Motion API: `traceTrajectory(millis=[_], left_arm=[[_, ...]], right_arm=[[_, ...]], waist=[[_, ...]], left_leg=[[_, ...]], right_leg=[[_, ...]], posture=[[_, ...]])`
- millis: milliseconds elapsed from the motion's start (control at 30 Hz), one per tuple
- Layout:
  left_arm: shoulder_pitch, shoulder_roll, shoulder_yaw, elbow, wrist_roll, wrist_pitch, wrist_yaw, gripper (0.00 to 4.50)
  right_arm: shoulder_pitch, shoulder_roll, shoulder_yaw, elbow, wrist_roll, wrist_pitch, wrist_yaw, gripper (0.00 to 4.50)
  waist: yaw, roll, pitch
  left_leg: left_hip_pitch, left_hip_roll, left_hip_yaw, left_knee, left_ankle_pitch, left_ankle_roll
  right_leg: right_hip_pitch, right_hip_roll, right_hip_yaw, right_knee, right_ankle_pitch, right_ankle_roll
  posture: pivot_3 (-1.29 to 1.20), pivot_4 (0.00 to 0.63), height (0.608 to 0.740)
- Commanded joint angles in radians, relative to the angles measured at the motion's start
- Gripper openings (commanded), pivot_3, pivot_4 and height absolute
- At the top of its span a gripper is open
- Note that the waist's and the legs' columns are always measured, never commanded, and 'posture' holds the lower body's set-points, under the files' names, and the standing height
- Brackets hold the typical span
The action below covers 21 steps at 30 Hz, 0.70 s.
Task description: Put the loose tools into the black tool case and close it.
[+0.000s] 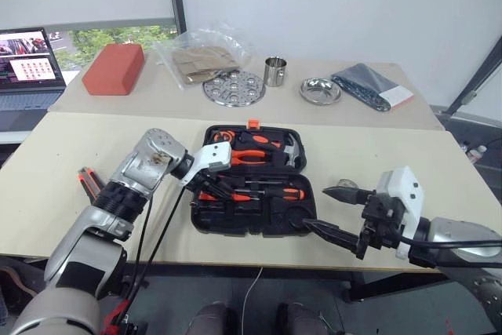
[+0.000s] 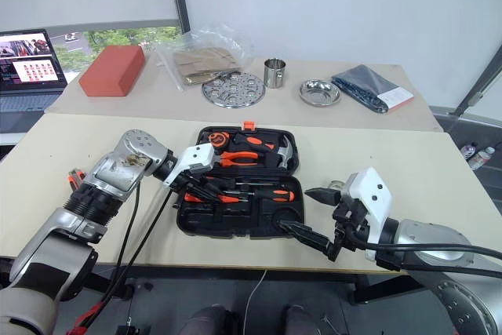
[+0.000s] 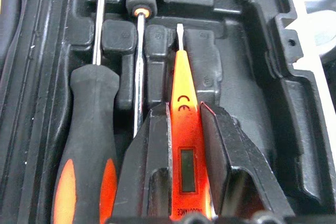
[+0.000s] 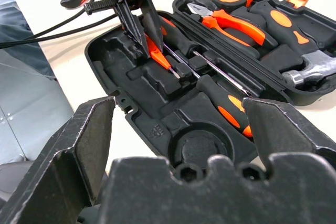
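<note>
Tool case (image 1: 252, 225), black and lying open on the near worktop (image 1: 376, 154), shows in the left eye view with pliers, hammer and screwdrivers seated, while the left hand (image 1: 205, 187) reaches into its near half and the right hand (image 1: 333, 209) hovers unclenched beside the case's right end. An orange-and-black utility knife (image 1: 89, 182) lies loose at the far left, well apart from the case; forgetting it leaves the task incomplete. Left wrist view: the left hand grasps the orange tester (image 3: 185, 129) above a moulded recess; releasing it skewed may leave it proud and block the lid. Right wrist view: the round recess (image 4: 198, 148) is vacant, and the right hand's fingers (image 4: 79, 145) stand wide.
</note>
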Motion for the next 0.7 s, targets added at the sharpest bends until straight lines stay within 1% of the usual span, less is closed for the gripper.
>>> traceTrajectory(millis=[33,100,133,167,300,367,400,533,633,700], left_arm=[[-0.003,-0.015,0.026,-0.012,-0.015,-0.002,0.015,2.02],[-0.004,-0.011,0.062,-0.046,-0.074,0.038,-0.023,2.69],[-0.005,-0.005,0.080,-0.063,-0.103,0.064,-0.040,2.95],[0.001,0.008,0.107,-0.078,-0.136,0.074,-0.058,3.38],[0.034,0.046,0.165,-0.080,-0.186,0.062,-0.078,3.38],[0.065,0.036,0.216,-0.047,-0.214,0.029,-0.045,2.82],[0.077,0.027,0.236,-0.034,-0.223,0.018,-0.031,2.65],[0.141,-0.004,0.254,-0.009,-0.205,-0.025,0.050,1.11],[0.188,-0.012,0.248,-0.036,-0.208,-0.027,0.065,0.05],[0.205,-0.019,0.237,-0.045,-0.197,-0.025,0.086,0.02]], right_arm=[[-0.018,0.008,-0.007,-0.008,0.004,-0.028,-0.013,4.50],[-0.015,0.011,-0.001,-0.010,0.003,-0.028,-0.012,4.50],[-0.014,0.013,0.001,-0.010,0.005,-0.027,-0.012,4.50],[-0.009,0.014,0.004,-0.011,0.005,-0.026,-0.010,4.50],[-0.003,0.018,0.011,-0.012,0.005,-0.028,-0.008,4.50],[-0.003,0.019,0.010,-0.009,0.005,-0.028,-0.007,4.50],[-0.003,0.020,0.010,-0.008,0.005,-0.029,-0.007,4.50],[0.000,0.017,0.006,-0.003,0.006,-0.029,0.000,4.50],[0.000,0.012,0.005,0.003,0.003,-0.029,0.008,4.50],[-0.002,0.009,0.004,0.007,0.002,-0.029,0.014,4.50]], waist=[[0.000,0.000,0.000],[0.002,0.000,0.000],[0.002,0.000,0.000],[0.001,0.000,0.000],[-0.005,0.000,0.000],[-0.007,0.001,0.000],[-0.008,0.001,-0.001],[-0.005,0.001,-0.001],[-0.004,0.001,-0.001],[-0.005,0.001,-0.001]], left_leg=[[0.000,0.000,0.000,0.000,0.000,0.000],[0.000,0.000,0.000,0.000,0.000,0.000],[0.000,0.000,0.000,0.000,0.000,0.000],[0.000,0.000,0.000,0.000,0.000,0.000],[0.000,0.000,0.000,0.000,0.000,0.000],[0.001,0.000,0.000,0.000,0.000,0.000],[0.001,0.000,0.000,0.000,0.000,0.000],[0.002,0.000,0.000,0.000,0.000,0.000],[0.002,-0.001,0.000,0.000,0.000,0.000],[0.002,-0.001,0.000,0.000,0.000,0.000]], right_leg=[[0.000,0.000,0.000,0.000,0.000,0.000],[0.000,0.000,0.000,0.000,0.000,0.000],[0.000,0.000,0.000,0.000,0.000,0.000],[0.000,0.000,0.000,0.000,0.000,0.000],[0.000,0.000,0.000,0.000,0.000,0.000],[0.000,0.000,0.000,0.001,0.000,0.000],[0.000,0.000,0.000,0.001,0.000,0.000],[0.002,-0.001,0.000,0.001,0.000,0.000],[0.002,-0.001,0.000,0.001,0.000,0.000],[0.002,-0.001,0.000,0.001,0.000,0.000]], posture=[[0.00,0.150,0.734],[0.00,0.150,0.734],[0.00,0.150,0.734],[0.00,0.150,0.734],[0.00,0.150,0.734],[0.00,0.150,0.734],[0.00,0.150,0.734],[0.00,0.150,0.734],[0.00,0.150,0.734],[0.00,0.150,0.734]])
